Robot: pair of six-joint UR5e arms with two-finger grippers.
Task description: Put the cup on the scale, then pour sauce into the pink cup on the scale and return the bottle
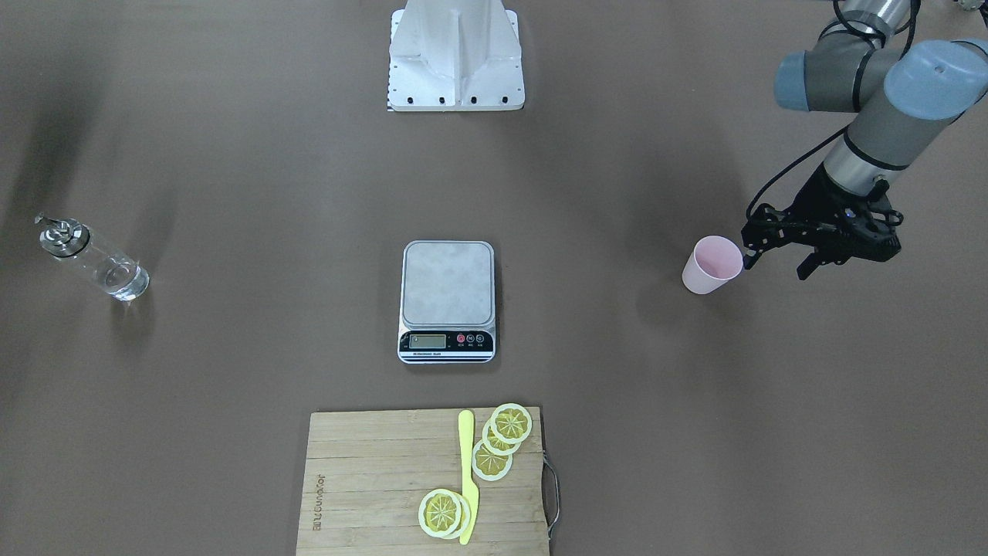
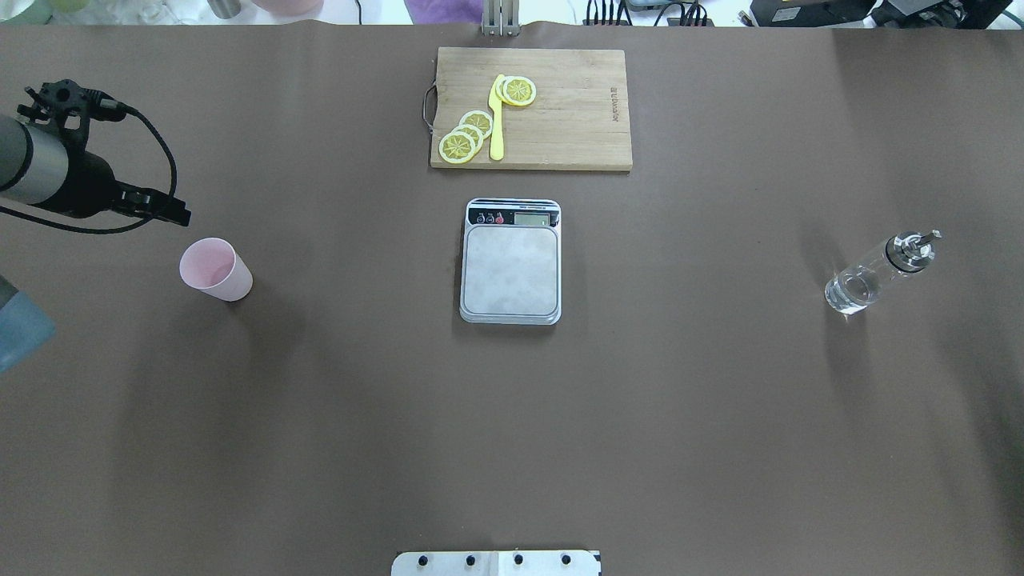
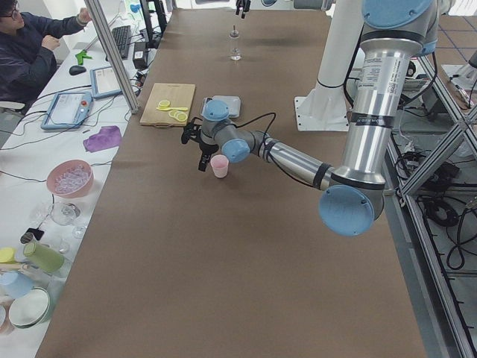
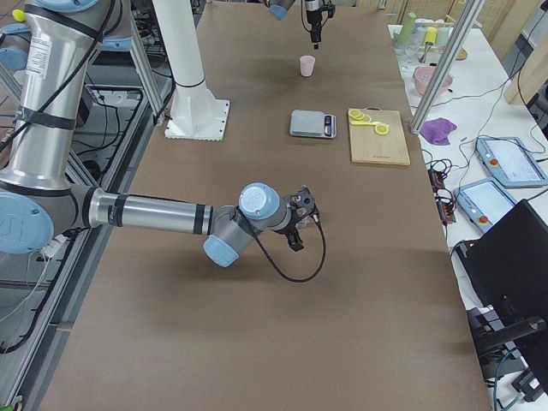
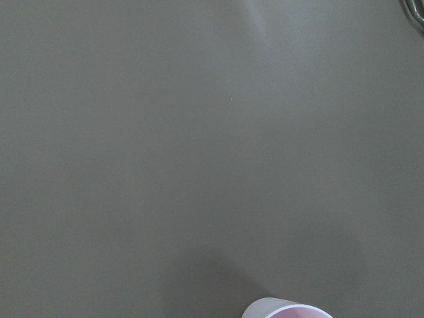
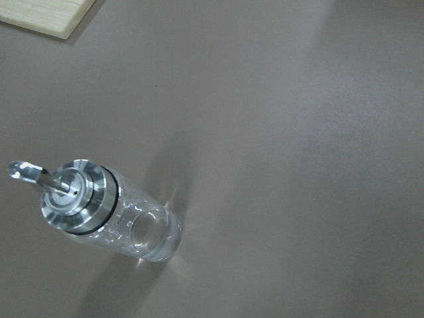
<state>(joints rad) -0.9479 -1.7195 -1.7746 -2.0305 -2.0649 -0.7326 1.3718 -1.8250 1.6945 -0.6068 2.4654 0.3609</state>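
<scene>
The pale pink cup stands upright on the brown table, well off to one side of the scale. The scale's steel platform is bare. My left gripper is open just beside the cup, fingers apart and not around it. In the left wrist view only the cup's rim shows, at the bottom edge. The glass bottle with its silver spout stands at the table's opposite end. The right wrist view looks down on the bottle. My right gripper shows only in the side views, so I cannot tell its state.
A bamboo cutting board with lemon slices and a yellow knife lies beyond the scale. The robot's white base sits at the near edge. A person sits at a side desk.
</scene>
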